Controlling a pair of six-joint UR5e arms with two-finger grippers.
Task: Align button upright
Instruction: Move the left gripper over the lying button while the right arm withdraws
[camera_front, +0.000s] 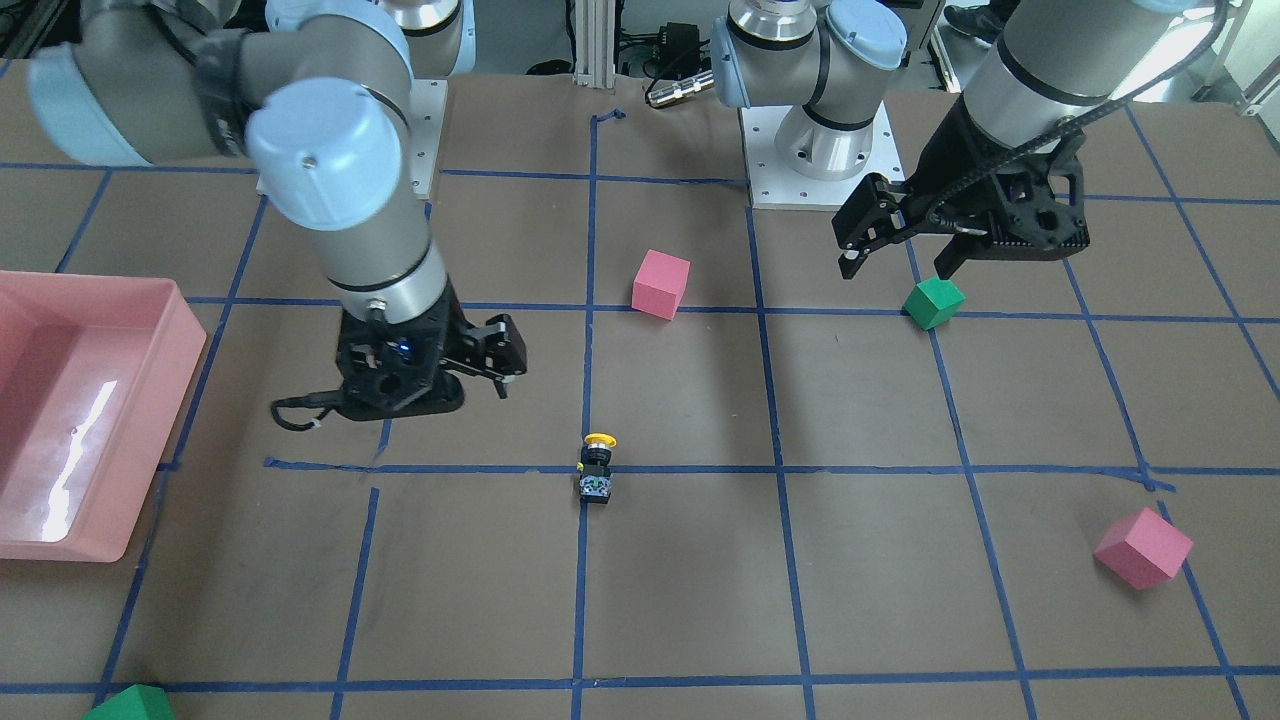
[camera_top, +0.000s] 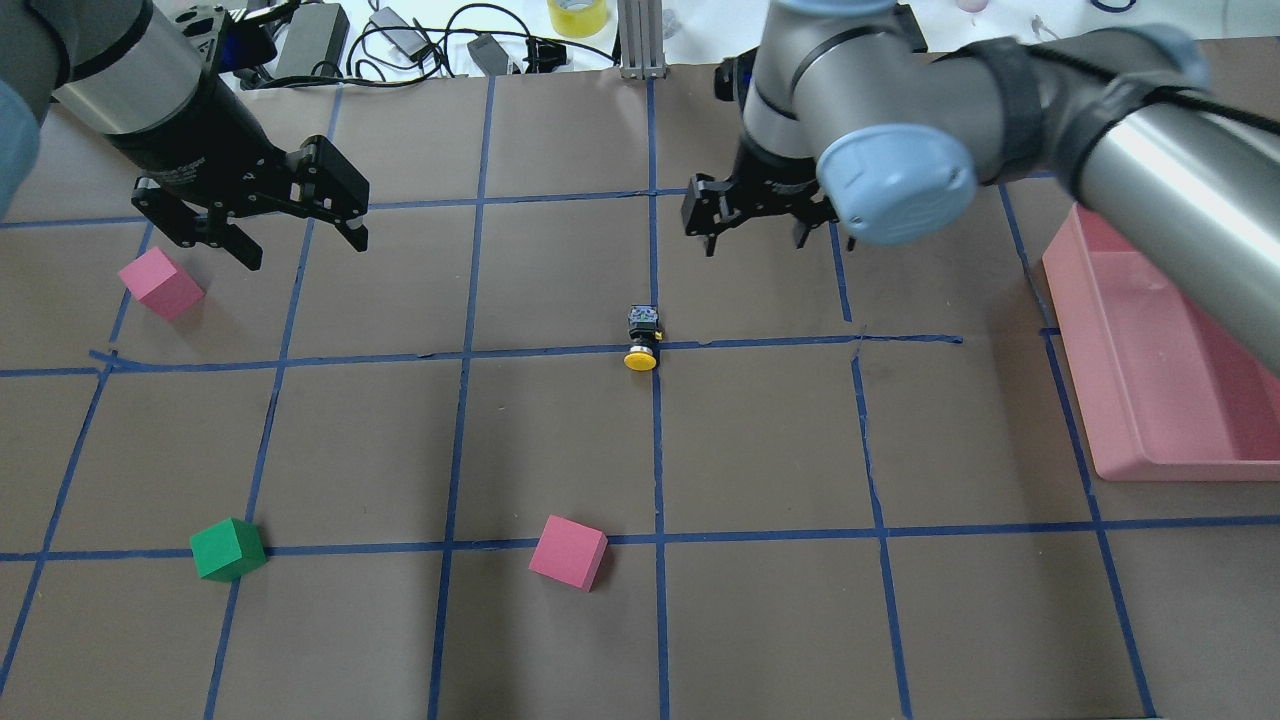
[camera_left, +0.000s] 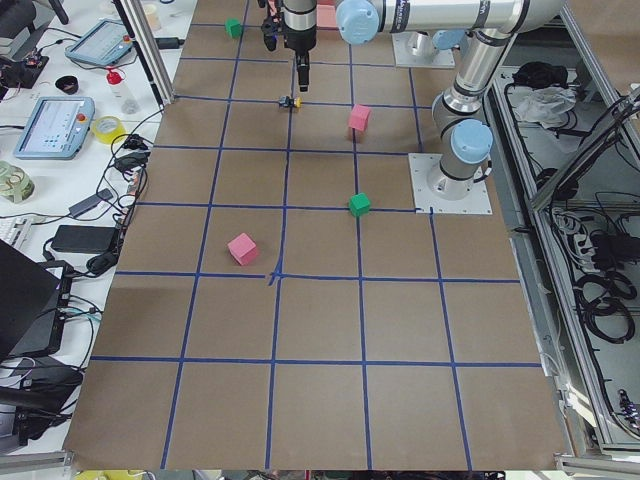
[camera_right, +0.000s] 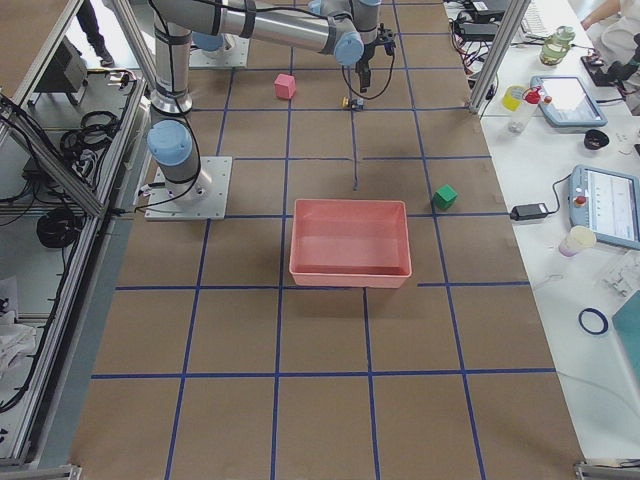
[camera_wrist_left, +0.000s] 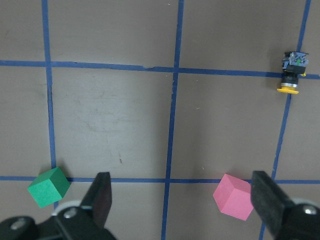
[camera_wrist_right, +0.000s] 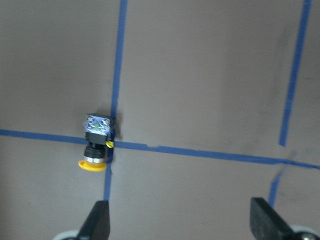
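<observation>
The button (camera_top: 641, 340) lies on its side on a crossing of blue tape lines in mid-table, its yellow cap toward the robot and its square base away. It also shows in the front view (camera_front: 597, 468), the left wrist view (camera_wrist_left: 291, 72) and the right wrist view (camera_wrist_right: 96, 145). My right gripper (camera_top: 775, 240) is open and empty, above the table to the right of the button; its fingers (camera_wrist_right: 100, 220) frame the lower edge of the wrist view. My left gripper (camera_top: 305, 248) is open and empty, high over the table's left side, far from the button.
A pink bin (camera_top: 1160, 467) stands at the right. One pink cube (camera_top: 160, 283) lies far left, another pink cube (camera_top: 568, 551) and a green cube (camera_top: 228, 549) lie nearer the robot. A second green cube (camera_front: 130, 703) sits at the far edge.
</observation>
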